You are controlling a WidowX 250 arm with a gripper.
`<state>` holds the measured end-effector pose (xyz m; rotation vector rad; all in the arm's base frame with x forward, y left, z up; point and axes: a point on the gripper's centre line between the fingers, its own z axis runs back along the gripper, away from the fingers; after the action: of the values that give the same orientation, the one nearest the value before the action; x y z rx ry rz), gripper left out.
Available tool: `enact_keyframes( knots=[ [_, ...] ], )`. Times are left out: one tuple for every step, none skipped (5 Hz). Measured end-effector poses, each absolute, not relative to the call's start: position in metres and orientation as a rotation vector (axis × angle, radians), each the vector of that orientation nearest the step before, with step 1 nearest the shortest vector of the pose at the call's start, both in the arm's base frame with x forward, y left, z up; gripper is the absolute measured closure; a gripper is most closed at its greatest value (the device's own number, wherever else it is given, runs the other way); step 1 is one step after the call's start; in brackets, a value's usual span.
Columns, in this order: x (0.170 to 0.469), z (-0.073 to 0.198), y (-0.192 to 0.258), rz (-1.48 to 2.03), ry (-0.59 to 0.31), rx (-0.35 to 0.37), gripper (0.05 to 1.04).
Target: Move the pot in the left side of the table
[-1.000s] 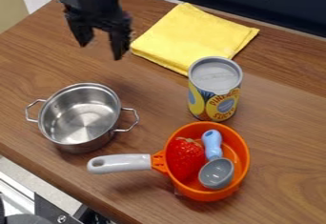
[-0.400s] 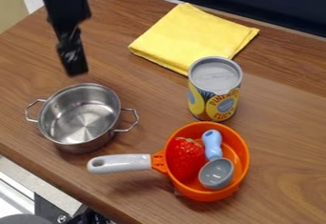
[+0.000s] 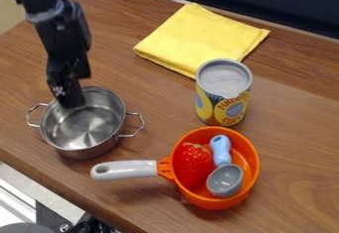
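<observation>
On the wooden table [image 3: 298, 133], saw the gripper [image 3: 71, 101] at the far side of the pot [image 3: 89, 128], couldn't tell if spread or closed, and judged the whole leftward move undone.

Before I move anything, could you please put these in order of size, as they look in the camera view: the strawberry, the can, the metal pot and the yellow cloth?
Largest: yellow cloth and metal pot, too alike to rank
Then: can
Smallest: strawberry

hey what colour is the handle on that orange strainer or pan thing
The handle is light grey, as the camera view shows.
</observation>
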<state>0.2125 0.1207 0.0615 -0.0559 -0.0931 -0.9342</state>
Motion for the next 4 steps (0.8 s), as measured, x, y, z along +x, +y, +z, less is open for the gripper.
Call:
enact_keyframes(
  knots=[
    [0.210,0.053,0.115,-0.949,-0.091,-0.044,0.128],
    [0.212,0.048,0.114,-0.914,-0.108,-0.019,0.386],
    [0.216,0.051,0.117,-0.913,-0.108,-0.012,0.674],
    [0.219,0.050,0.124,-0.910,-0.090,-0.013,0.896]
  ],
)
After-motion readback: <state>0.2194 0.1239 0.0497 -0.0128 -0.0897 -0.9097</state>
